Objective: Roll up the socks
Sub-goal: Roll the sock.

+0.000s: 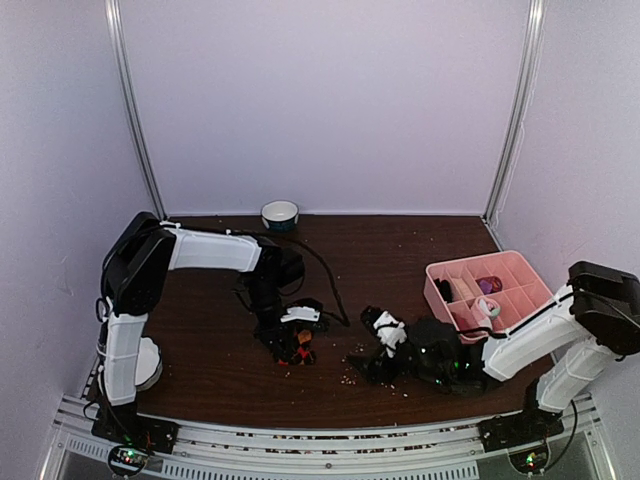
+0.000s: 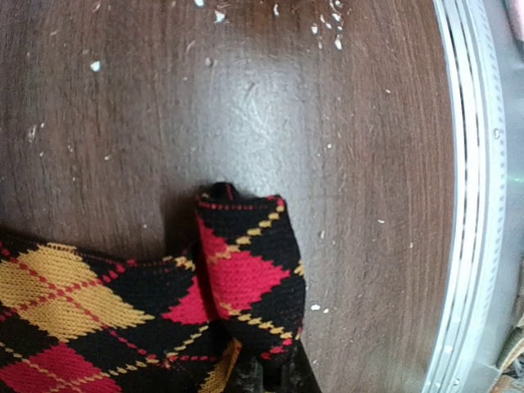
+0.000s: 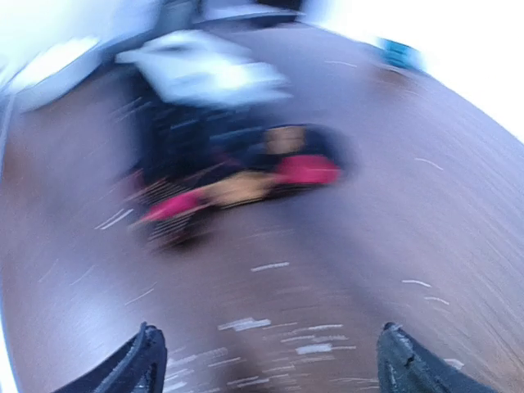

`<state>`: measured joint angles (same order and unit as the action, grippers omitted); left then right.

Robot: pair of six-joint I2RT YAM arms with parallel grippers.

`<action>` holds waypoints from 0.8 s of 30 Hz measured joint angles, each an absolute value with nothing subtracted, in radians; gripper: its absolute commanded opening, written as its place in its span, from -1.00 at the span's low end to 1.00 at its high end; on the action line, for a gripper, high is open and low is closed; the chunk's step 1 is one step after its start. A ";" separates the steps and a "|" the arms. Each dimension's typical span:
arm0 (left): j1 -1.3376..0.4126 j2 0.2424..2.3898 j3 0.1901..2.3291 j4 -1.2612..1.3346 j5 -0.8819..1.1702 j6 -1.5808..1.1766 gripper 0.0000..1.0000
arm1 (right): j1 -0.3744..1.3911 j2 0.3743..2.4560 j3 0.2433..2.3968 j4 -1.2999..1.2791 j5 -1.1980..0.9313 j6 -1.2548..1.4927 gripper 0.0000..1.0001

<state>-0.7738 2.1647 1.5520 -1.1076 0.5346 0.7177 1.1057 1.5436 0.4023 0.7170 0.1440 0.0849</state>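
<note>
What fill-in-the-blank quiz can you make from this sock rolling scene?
1. The sock pinched in the left claw has an ___ pattern.
2. The right claw holds nothing, and its jaws stand ___.
3. The tray with compartments is coloured ___.

Missing words: argyle; open; pink.

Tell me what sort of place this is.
Likely a robot lab test cell: plain white walls around a brown table, two robot arms bolted to a metal rail, plus an argyle sock to practise on.
</note>
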 measured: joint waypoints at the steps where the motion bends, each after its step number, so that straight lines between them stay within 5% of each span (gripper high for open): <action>1: -0.772 2.173 1.561 -1.118 0.538 0.715 -1.00 | 1.142 1.564 0.393 0.746 0.122 0.028 0.57; 6: -0.764 2.201 1.594 -1.155 0.547 0.696 -0.98 | 1.214 1.705 0.440 0.788 0.017 -0.210 0.24; 19: -0.760 2.226 1.624 -1.198 0.556 0.681 -0.88 | 1.163 1.967 0.841 0.670 -0.144 -0.519 -0.07; 24: -0.760 2.227 1.624 -1.200 0.558 0.683 -0.81 | 1.131 2.011 0.886 0.597 -0.190 -0.556 -0.34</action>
<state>-0.7601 2.2272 1.6238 -1.1995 0.5579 0.6834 1.1309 2.0109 0.8860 0.5972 -0.1898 -0.5556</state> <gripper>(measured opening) 0.076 0.414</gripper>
